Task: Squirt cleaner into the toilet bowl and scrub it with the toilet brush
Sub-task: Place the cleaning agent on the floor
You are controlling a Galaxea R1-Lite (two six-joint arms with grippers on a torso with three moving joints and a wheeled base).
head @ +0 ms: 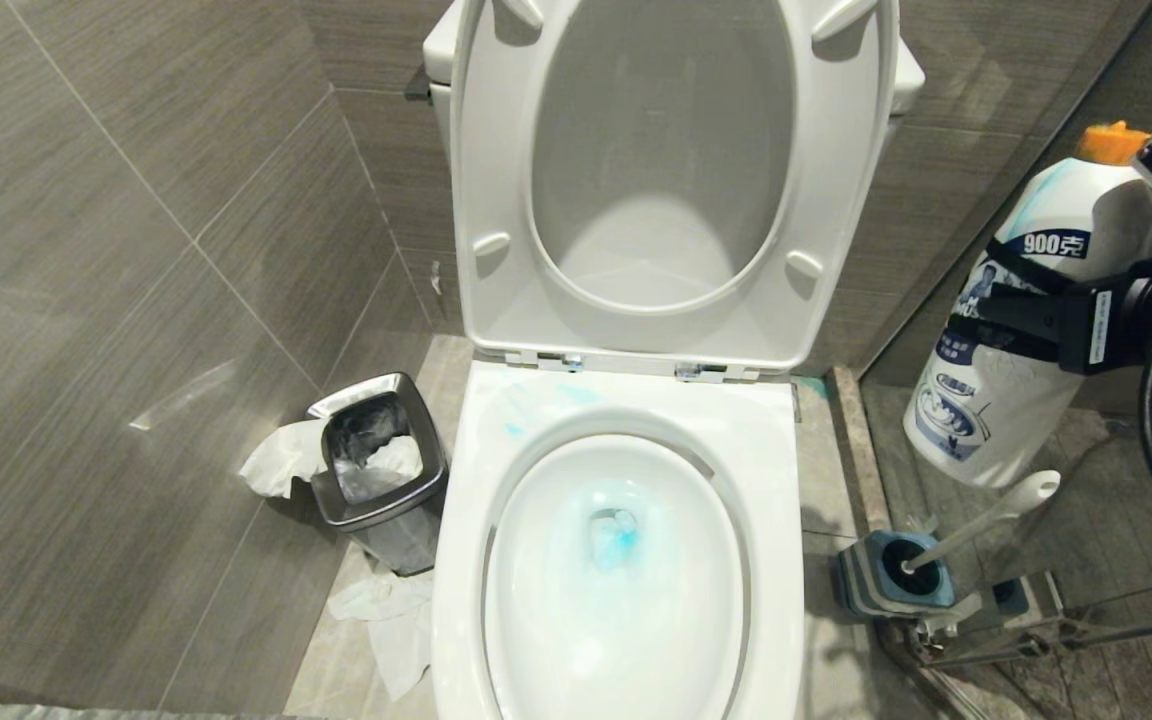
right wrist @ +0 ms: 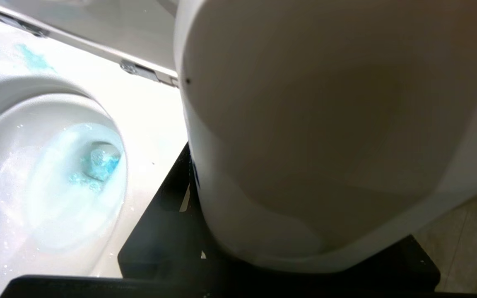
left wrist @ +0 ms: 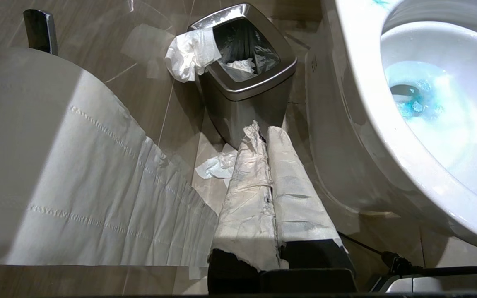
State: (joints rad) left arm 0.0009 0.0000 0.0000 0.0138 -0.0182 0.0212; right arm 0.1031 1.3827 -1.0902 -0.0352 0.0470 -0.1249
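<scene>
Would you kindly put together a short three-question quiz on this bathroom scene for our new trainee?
1. True or false: the toilet brush already rests inside the toilet bowl.
2. What does the right tool hold?
A. the cleaner bottle
B. the waste bin
C. nothing
3. Fill in: the cleaner pooled at the bowl's bottom looks ____.

Key:
1. False; it stands in its holder on the floor, right of the toilet.
2. A
3. blue
</scene>
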